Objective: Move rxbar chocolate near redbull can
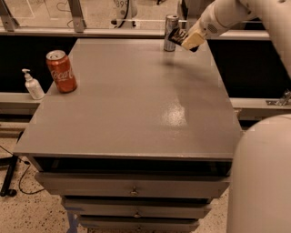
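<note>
Gripper (186, 40) is at the far right corner of the table (136, 109), on the end of the white arm (227, 16) that comes in from top right. It is closed on the rxbar chocolate (178, 36) - black wrapper with pale lettering, too small to read. The bar is held tilted, well above the tabletop and right beside the redbull can (171, 32); can't tell whether the two touch. The redbull can stands upright at the far edge, silvery, its markings not legible.

The Coca-Cola can (61, 71) stands upright near the left edge, red with white script logo partly readable, well apart from the other can. The tops of both cans show, but can't tell whether either is opened or what is inside.

A white pump bottle (32, 85) sits on the lower ledge left of the table - no readable label. Under the tabletop is a dark open slot, then drawers (134, 187) shut, with small knobs. Digits that look like "899" show on a white object (121, 4) at the far back.
</note>
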Controlling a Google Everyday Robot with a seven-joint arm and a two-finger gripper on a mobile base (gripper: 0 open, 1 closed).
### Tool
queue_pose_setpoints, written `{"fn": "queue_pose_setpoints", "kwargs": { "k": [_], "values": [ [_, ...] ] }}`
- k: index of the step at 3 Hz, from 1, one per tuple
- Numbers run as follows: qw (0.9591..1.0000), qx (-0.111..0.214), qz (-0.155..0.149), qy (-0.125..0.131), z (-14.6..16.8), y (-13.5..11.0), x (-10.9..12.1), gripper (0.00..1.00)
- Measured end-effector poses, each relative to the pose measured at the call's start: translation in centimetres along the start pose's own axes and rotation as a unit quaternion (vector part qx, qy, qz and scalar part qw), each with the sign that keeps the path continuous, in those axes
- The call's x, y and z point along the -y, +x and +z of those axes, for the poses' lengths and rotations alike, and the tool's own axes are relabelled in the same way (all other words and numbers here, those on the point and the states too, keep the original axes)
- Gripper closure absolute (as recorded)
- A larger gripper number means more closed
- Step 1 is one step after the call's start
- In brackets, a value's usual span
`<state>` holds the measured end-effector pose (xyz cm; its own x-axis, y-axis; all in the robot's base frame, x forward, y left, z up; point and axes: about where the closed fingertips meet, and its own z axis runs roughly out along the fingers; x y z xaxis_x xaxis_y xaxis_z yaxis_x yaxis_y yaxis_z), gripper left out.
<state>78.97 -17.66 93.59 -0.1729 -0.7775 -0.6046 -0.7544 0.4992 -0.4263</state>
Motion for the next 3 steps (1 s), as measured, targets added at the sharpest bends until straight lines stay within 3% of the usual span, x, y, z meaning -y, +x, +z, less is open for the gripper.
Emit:
{"fn": "queue_pose_setpoints", "kwargs": {
  "k": [1,2,3],
  "values": [
    [0.9999,-0.007,0.01,-0.002,1.8,1.8,1.1,1.0],
    [0.9997,-0.006,0.022,-0.002,2.8,3.0,2.0,0.82],
    [0.9995,-0.002,0.032,-0.008,3.9,3.5,2.3,0.58]
  ]
}}
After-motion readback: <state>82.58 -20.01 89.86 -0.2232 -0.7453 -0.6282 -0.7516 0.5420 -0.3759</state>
